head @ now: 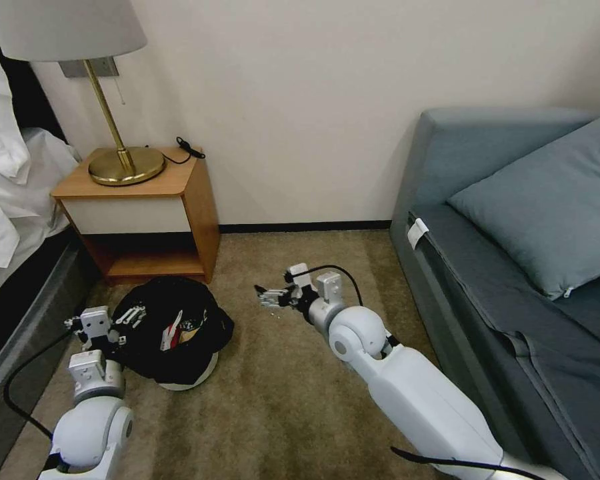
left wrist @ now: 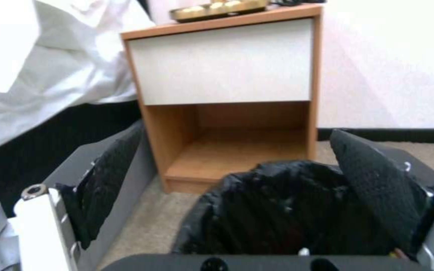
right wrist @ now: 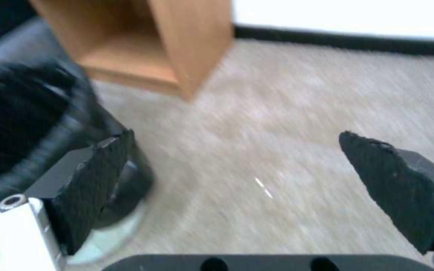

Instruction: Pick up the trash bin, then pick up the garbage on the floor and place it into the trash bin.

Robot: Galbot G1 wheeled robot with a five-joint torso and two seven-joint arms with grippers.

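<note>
The trash bin, lined with a crinkly black bag and showing a pale base, stands on the carpet in front of the nightstand. Inside it lie pieces of garbage: a red-and-white packet and something gold. My left gripper is at the bin's left rim. In the left wrist view my left gripper is open, and the bin's black bag bulges up between its pads. My right gripper hovers open over bare carpet to the right of the bin. Between its spread fingers I see carpet, with the bin to one side.
A wooden nightstand with a brass lamp stands against the wall just behind the bin. A bed with white sheets runs along the left. A grey-blue sofa with a cushion lines the right. Open carpet lies between them.
</note>
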